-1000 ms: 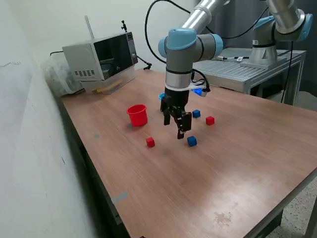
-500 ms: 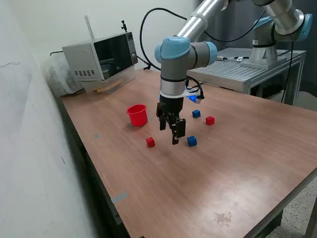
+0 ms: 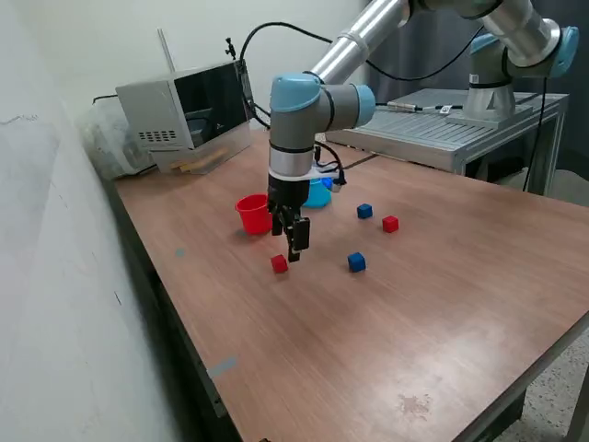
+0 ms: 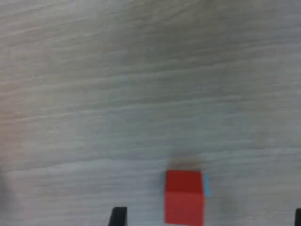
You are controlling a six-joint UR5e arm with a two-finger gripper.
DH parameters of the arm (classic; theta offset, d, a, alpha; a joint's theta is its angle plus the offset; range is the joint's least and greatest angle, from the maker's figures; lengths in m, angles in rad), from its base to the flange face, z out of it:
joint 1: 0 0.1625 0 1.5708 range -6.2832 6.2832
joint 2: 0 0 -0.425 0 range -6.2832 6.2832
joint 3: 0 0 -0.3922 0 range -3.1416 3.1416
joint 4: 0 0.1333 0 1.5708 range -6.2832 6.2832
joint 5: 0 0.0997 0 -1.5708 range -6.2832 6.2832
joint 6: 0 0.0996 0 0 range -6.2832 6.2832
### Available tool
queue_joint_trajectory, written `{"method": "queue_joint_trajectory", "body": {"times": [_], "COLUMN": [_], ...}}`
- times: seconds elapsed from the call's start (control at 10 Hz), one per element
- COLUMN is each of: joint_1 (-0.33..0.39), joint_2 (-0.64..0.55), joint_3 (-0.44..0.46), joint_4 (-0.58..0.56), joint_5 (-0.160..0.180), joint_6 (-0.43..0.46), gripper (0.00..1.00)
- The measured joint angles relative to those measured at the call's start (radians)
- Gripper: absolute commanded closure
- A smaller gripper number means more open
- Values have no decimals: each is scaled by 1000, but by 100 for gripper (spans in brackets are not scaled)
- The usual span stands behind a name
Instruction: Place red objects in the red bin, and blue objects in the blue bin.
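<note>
Resting on the wooden table [image 3: 442,304] just left of centre in the exterior view, a red cube [image 3: 280,264] lies directly below and slightly left of the gripper [image 3: 293,241], which hangs a little above it with nothing between its fingers. How far the fingers are spread cannot be told from the exterior view; the wrist view shows only two dark tips at the bottom edge of its frame, set wide of the red cube [image 4: 184,197], which suggests they are parted and empty.

The likeliest fault from here is an off-centre descent: in the wrist view the cube is not midway between the tips, so one finger could land on its top or nudge it aside instead of straddling it.

Up and to the left of the gripper in the exterior view stands the red cup [image 3: 251,213], close enough that the arm could clip its rim on a careless lift. The light blue cup [image 3: 318,192] shows partly behind the wrist.

Farther right in that view lie a dark blue cube [image 3: 356,262], a second dark blue cube [image 3: 364,212] and a second red cube [image 3: 390,224], all on the bare tabletop and outside both cups.
</note>
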State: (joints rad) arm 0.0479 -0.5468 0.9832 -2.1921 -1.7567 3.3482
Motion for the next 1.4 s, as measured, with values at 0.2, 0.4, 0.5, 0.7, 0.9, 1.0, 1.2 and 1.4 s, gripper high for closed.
{"method": "queue_joint_trajectory", "body": {"times": [0.2, 0.4, 0.5, 0.7, 0.9, 1.0, 1.2, 1.4], "joint_1": [-13, -16, -15, -13, -11, -11, -11, -11], "joint_2": [8, 16, 21, 30, 34, 37, 45, 54], "joint_3": [-2, -4, -5, -9, -14, -16, -25, -35], "joint_4": [-3, -4, -4, -5, -6, -6, -8, -11], "joint_5": [-1, 0, 1, 2, 4, 5, 6, 6], "joint_6": [-2, -3, -4, -5, -6, -7, -8, -8], "gripper": [0, 0, 0, 0, 0, 0, 0, 0]}}
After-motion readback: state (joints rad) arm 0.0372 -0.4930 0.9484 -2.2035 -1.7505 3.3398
